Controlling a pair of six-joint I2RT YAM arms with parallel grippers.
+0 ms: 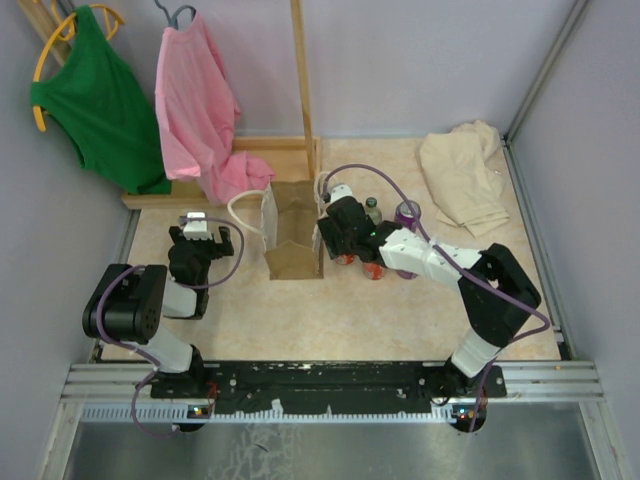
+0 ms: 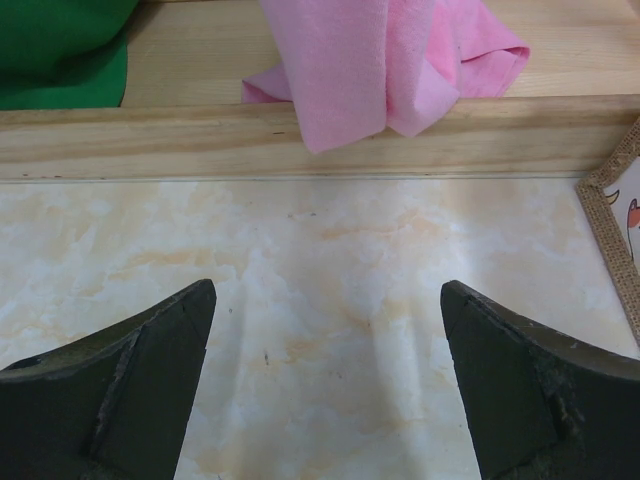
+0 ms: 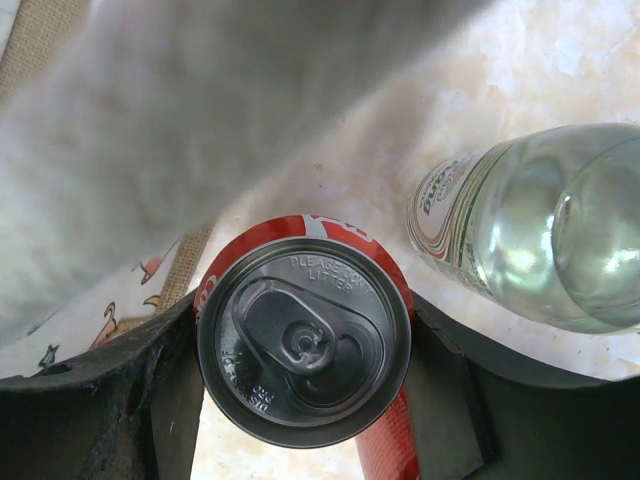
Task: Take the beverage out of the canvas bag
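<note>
The tan canvas bag (image 1: pixel 295 235) stands upright at mid-table with white loop handles. Its burlap edge shows in the left wrist view (image 2: pixel 612 210) and in the right wrist view (image 3: pixel 30 45). My right gripper (image 1: pixel 337 238) is just right of the bag, shut on a red soda can (image 3: pixel 305 345) seen from above, its fingers (image 3: pixel 150 400) against both sides. Whether the can rests on the table, I cannot tell. My left gripper (image 1: pixel 195 228) is open and empty over bare table left of the bag, and its jaws (image 2: pixel 328 300) stand wide apart.
A clear bottle (image 3: pixel 530 230) stands right of the can, also in the top view (image 1: pixel 372 208), beside a purple can (image 1: pixel 407 213). A wooden rack base (image 2: pixel 300 135) with pink cloth (image 2: pixel 390 60) and green cloth (image 1: pixel 100 100) lies behind. A cream cloth heap (image 1: pixel 465 175) sits far right.
</note>
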